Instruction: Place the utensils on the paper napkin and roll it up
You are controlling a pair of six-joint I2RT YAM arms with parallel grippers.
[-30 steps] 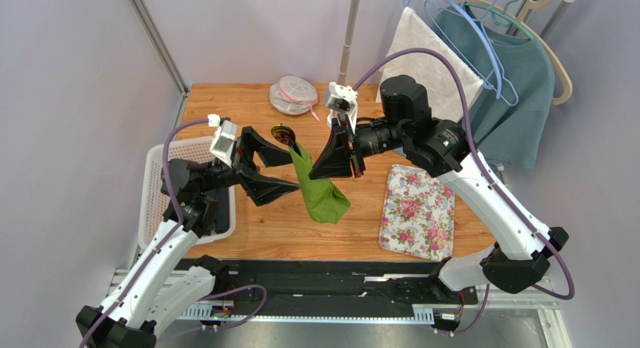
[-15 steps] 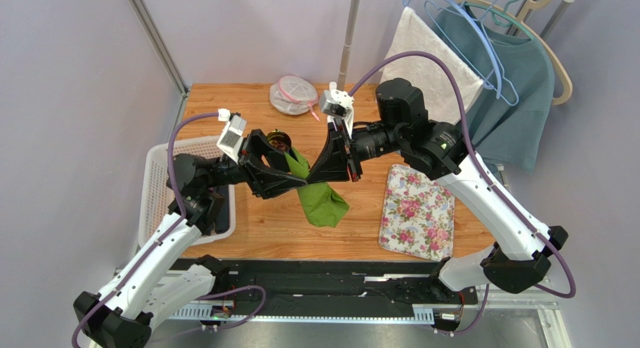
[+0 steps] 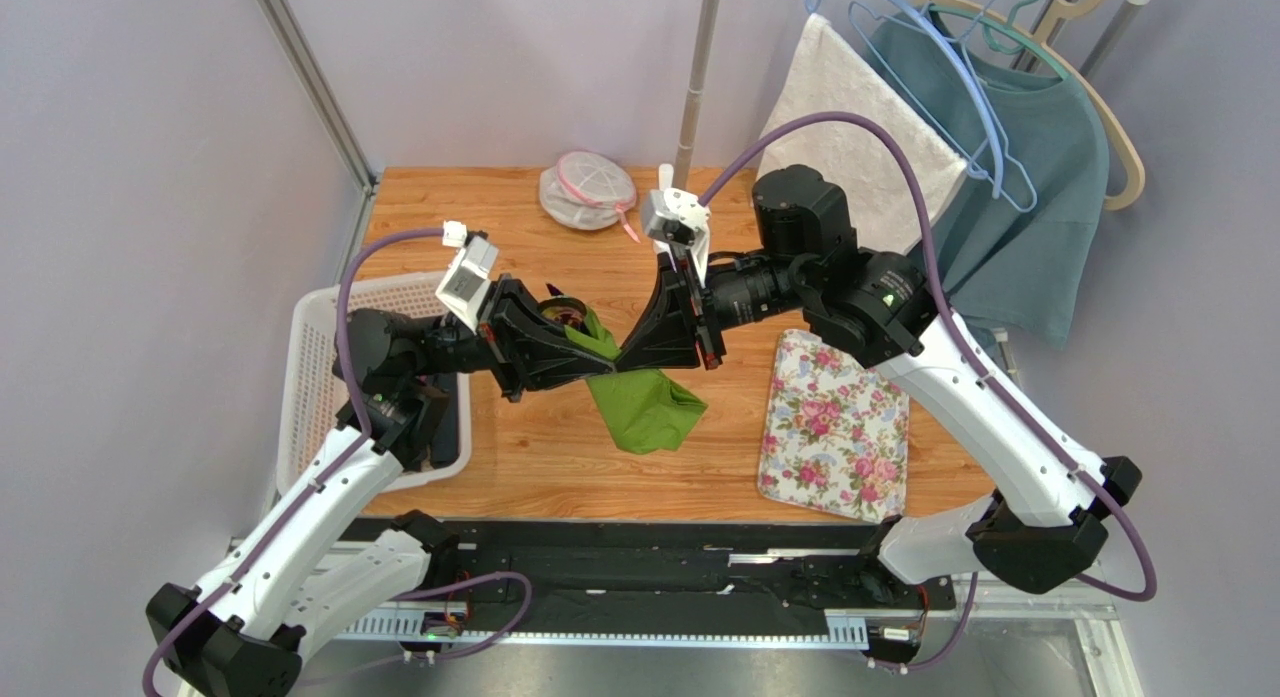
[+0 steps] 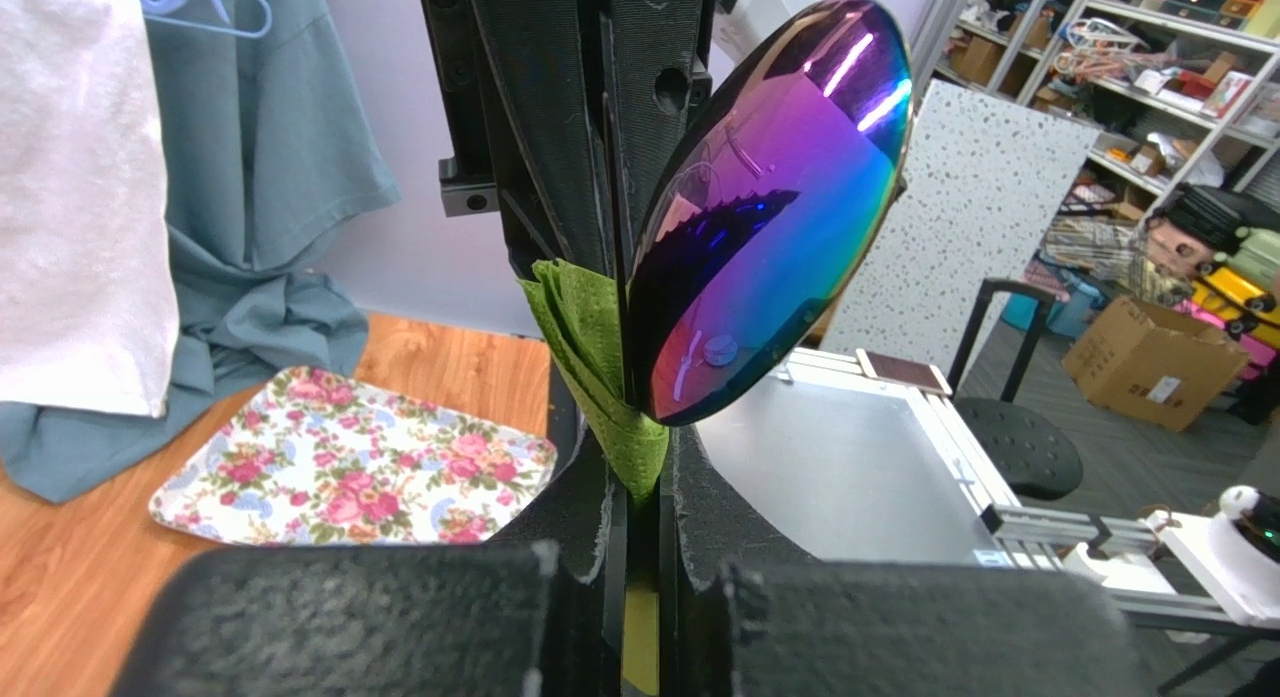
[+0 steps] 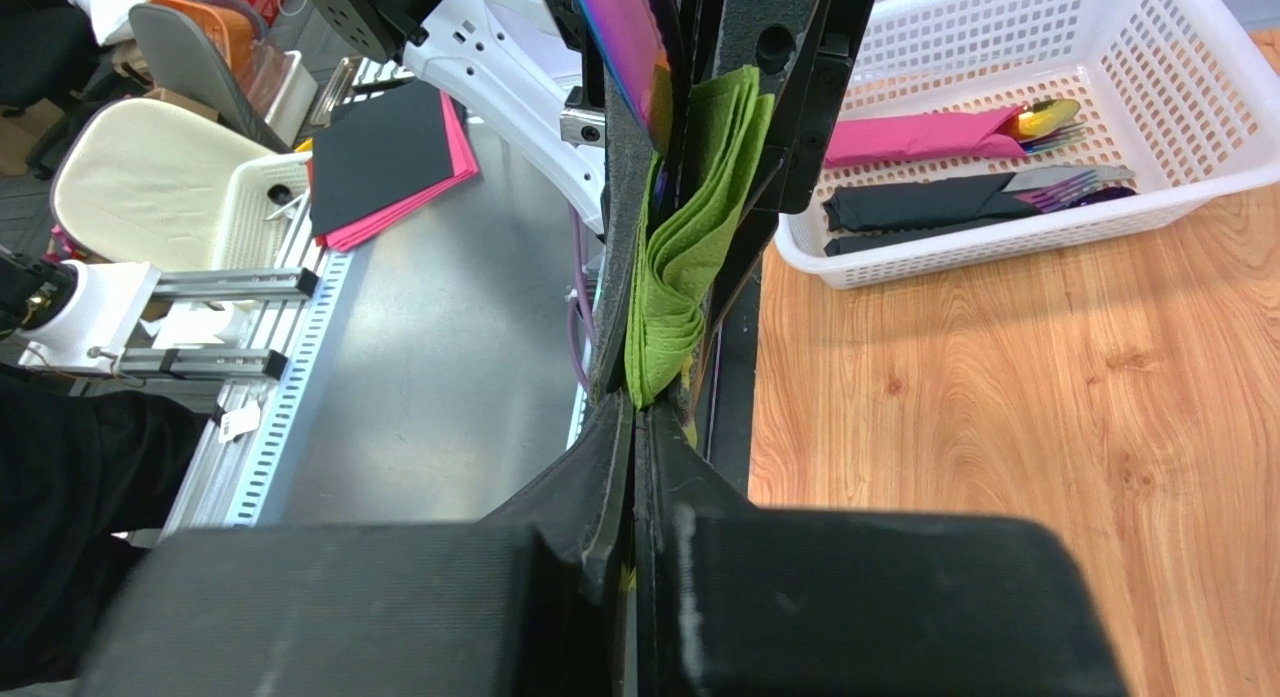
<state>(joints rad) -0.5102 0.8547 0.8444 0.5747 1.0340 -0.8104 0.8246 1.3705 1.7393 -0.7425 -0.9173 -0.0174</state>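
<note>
While thin green paper napkin [image 3: 649, 412] hung rolled around glossy iridescent metal spoon [image 4: 766, 202], left gripper [image 4: 639, 487] and right gripper [image 5: 639, 427] both clenched it mid-air; rolling looked done, setting down remained

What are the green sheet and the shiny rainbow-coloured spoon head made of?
The green napkin looks like soft paper: matte, creased, in layered folds. The spoon seems polished metal with an iridescent purple-blue finish; it mirrors the room sharply, though coated plastic can't be ruled out.
</note>
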